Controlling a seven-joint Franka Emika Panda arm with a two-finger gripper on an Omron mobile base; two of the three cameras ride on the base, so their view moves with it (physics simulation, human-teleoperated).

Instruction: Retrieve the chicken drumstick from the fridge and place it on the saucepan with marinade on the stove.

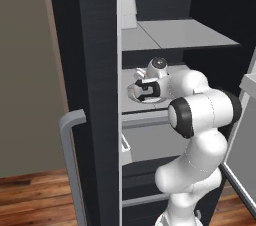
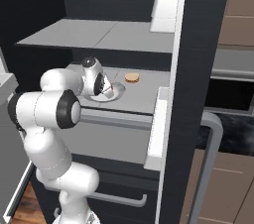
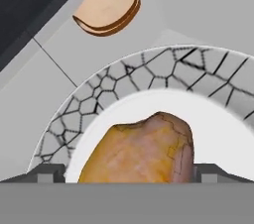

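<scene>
The fridge (image 2: pixel 198 44) is open, and the arm is deep inside, reaching over the middle shelf (image 2: pixel 144 94). The gripper (image 3: pixel 121 173) is right down over a white plate (image 3: pixel 149 69) with a cracked-pattern rim, sitting towards the shelf's front edge. On that plate lies the chicken drumstick (image 3: pixel 139 151), golden-brown and lumpy, sitting squarely between the two fingertips (image 3: pixel 49 172). The jaws stand wide apart, one either side of the meat, with nothing clamped yet. A small round bun (image 3: pixel 106 5) sits further back on the same shelf, apart from the plate.

So the reach looks done, and the grab is the step in hand. Left to do: close on the drumstick, lift it clear, carry it to the stove and drop it in the saucepan.
</scene>
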